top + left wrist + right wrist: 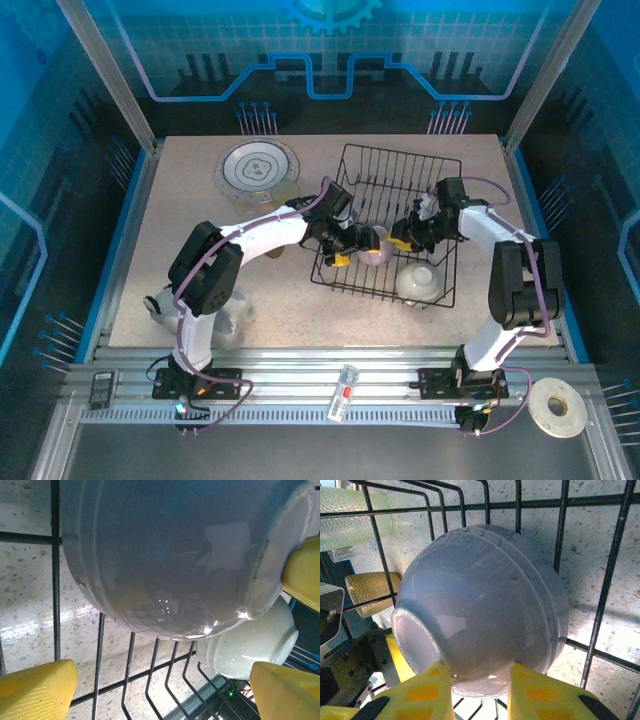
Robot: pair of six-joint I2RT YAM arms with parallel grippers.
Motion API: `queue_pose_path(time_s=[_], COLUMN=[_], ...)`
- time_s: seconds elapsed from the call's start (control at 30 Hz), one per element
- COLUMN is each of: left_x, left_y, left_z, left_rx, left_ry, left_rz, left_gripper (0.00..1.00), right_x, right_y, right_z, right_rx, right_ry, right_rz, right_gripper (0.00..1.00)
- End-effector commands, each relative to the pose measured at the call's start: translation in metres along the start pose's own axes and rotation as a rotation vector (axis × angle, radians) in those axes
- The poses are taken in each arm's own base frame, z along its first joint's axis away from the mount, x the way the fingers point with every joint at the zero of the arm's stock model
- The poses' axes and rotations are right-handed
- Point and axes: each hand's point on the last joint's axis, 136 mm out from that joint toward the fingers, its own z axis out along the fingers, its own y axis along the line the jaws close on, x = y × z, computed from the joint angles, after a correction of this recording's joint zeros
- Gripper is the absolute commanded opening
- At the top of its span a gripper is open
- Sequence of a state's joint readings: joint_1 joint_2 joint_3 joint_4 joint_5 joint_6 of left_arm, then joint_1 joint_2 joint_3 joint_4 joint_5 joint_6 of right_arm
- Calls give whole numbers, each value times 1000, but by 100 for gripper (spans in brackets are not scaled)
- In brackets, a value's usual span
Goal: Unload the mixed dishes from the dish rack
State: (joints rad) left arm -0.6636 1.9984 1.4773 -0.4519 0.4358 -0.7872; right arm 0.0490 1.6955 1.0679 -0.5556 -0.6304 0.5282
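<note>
- The lilac bowl (pixel 485 605) is lying tipped sideways in the black wire dish rack (pixel 560 525).
- The right gripper (pixel 481 680) is at its outer side, yellow fingers (pixel 427 692) partly closed.
- A translucent cup (pixel 350 517) and a brown cup (pixel 370 592) are lying at left.

The lilac bowl (pixel 170 555) runs off the top edge in the left wrist view, and it's covering a good chunk of the white bowl (pixel 250 645) just behind it.

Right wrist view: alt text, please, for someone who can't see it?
A lilac bowl, tipped on its side in the black wire dish rack, sits just in front of the yellow jaws of the right gripper. Beyond the wires at left lie a brown cup and a pale translucent cup.
</note>
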Motion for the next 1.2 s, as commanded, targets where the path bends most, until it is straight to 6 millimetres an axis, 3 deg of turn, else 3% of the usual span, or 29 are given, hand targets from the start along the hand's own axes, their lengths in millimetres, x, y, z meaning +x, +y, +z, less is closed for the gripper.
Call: queue_pose_path(time_s=[0.0,0.53,0.8,1.0,1.17], left_x=[-2,-3,-4,-4,-5], left_y=[8,5,1,-5,-7], left_z=[9,7,-6,-25,-27], left_rx=[4,42,25,5,6], left_ry=[14,-3,-28,-60,-62], left_rz=[-18,-19,-13,16,14], left_gripper=[90,90,90,90,90], right_x=[24,25,16,9,2], right_y=[-72,-66,-57,-33,-10], right_z=[19,18,2,-12,-31], right_rx=[235,203,223,167,140], right_ry=[70,65,2,-37,-83], right_rz=[144,142,109,72,18], right_gripper=[16,16,17,22,28])
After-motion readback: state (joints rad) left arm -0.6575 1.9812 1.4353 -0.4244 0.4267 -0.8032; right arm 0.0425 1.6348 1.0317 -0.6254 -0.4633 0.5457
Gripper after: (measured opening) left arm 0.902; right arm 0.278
